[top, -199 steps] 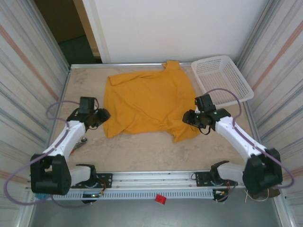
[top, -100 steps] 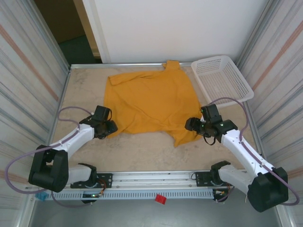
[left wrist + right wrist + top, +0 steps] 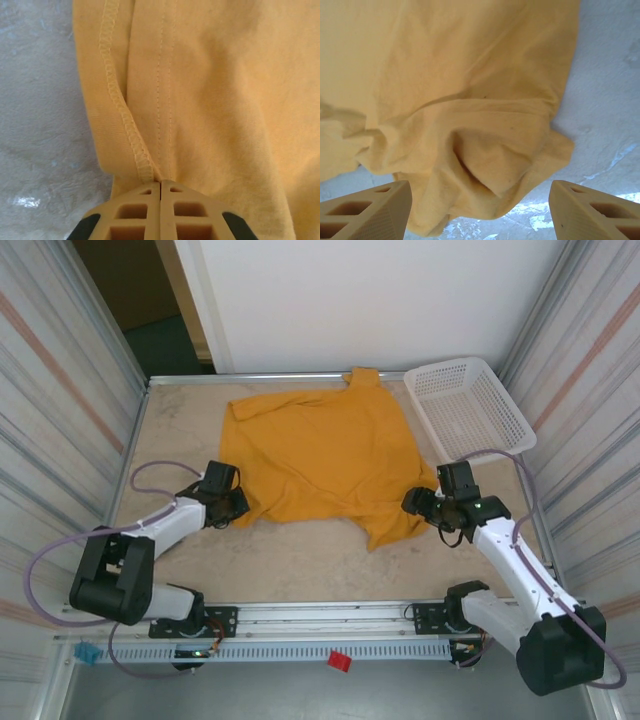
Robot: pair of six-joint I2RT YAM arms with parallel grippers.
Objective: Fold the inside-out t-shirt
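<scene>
The inside-out t-shirt, mustard yellow and plain, lies spread across the far half of the table, with one sleeve at the back edge. My left gripper is at its near-left corner. In the left wrist view the jaws are pressed together, and the stitched hem runs into their tips. My right gripper is low over the rumpled near-right corner. In the right wrist view its fingers stand wide apart on either side of a bunched fold, with nothing held.
A white plastic basket sits at the back right corner, just beyond the shirt. Bare table stretches between the shirt's near edge and the arm bases. Striped walls close in on both sides.
My left gripper slid right onto the shirt's near-left corner and shut on the hem. My right gripper dropped toward the near-right corner and opened wider.
</scene>
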